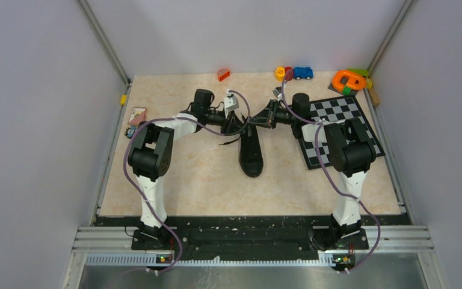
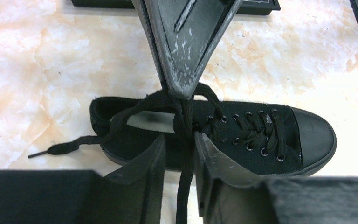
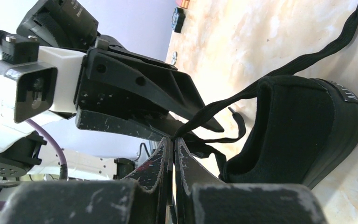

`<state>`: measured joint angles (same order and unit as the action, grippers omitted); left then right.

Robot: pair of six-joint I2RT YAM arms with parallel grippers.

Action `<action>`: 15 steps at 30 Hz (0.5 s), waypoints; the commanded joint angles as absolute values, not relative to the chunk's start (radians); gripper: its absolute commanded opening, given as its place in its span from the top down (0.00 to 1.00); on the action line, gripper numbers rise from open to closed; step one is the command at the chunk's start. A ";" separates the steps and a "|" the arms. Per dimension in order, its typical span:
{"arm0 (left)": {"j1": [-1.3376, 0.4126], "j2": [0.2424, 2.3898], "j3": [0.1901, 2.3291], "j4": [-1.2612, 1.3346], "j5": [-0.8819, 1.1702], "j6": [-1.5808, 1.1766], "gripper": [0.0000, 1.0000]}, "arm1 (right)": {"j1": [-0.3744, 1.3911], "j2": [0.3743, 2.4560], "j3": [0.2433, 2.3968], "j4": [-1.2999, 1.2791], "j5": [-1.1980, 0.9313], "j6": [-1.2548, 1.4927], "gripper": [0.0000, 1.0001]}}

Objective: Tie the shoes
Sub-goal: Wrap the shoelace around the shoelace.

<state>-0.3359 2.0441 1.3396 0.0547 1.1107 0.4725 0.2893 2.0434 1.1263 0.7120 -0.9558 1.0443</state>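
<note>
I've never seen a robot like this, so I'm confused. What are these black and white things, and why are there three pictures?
They are two robot arms with pincer hands called grippers. One picture looks down from above. The other two come from little cameras on each wrist. On the table lie a black shoe, a chessboard and some toys. The right gripper is pinched shut on a lace above the shoe. The left gripper is open, with lace running between its fingers.

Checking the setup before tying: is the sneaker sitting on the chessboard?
No, the sneaker lies on the bare tabletop, clear of the chessboard on the right arm's side.
</note>
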 commanded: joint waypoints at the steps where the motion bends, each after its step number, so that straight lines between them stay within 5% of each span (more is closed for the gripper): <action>1: -0.345 2.038 1.397 0.088 1.157 0.453 0.73 | 0.281 2.046 1.145 0.765 -0.974 1.040 1.00; 7: -0.346 2.056 1.440 0.027 1.186 0.446 0.96 | 0.281 2.045 1.139 0.765 -0.971 1.038 0.98; 15: -0.348 2.059 1.469 -0.043 1.190 0.448 1.00 | 0.281 2.044 1.129 0.765 -0.965 1.031 0.75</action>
